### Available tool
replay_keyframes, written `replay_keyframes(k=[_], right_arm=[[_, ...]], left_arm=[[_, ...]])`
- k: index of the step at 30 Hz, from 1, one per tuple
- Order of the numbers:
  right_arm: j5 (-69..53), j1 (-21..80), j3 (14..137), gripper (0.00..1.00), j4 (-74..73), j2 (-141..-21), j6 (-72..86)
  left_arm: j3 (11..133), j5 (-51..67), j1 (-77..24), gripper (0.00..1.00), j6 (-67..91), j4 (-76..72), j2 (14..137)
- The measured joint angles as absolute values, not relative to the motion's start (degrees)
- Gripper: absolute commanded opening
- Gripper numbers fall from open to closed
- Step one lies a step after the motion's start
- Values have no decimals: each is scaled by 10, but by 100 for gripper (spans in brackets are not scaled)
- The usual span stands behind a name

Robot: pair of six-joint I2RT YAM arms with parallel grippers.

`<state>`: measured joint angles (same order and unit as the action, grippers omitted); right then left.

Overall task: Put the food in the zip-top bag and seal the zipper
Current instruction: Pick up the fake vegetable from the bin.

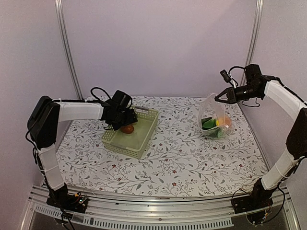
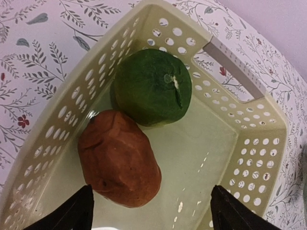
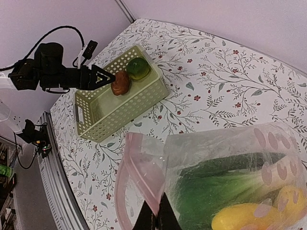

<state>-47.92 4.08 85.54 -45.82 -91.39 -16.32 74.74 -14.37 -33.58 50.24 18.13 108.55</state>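
Floral-print table (image 1: pixel 182 165); right tool (image 1: pixel 217 99) pinches bag (image 1: pixel 207 108), left tool (image 1: pixel 124 120) over basket (image 1: pixel 142 146).

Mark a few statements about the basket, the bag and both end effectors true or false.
1. The pale green perforated plastic basket holds a brown piece and a round dark green piece. True.
2. The left end effector is shut on the brown piece. False: its fingers stand wide apart.
3. The right end effector pinches the clear plastic bag at its edge. True.
4. The clear bag is empty. False: a long green cucumber and a yellow piece lie inside.
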Motion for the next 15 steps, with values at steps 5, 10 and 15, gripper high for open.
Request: replay_keyframes(k=[5, 10, 15], right_arm=[[-485, 41, 853, 0, -458, -908, -163], [-486, 41, 846, 0, -458, -908, -163], [-486, 41, 846, 0, -458, -907, -163]], left_arm=[[750, -139, -329, 84, 523, 178, 1102], [753, -138, -320, 85, 536, 175, 1113], [778, -137, -312, 84, 542, 174, 1143]])
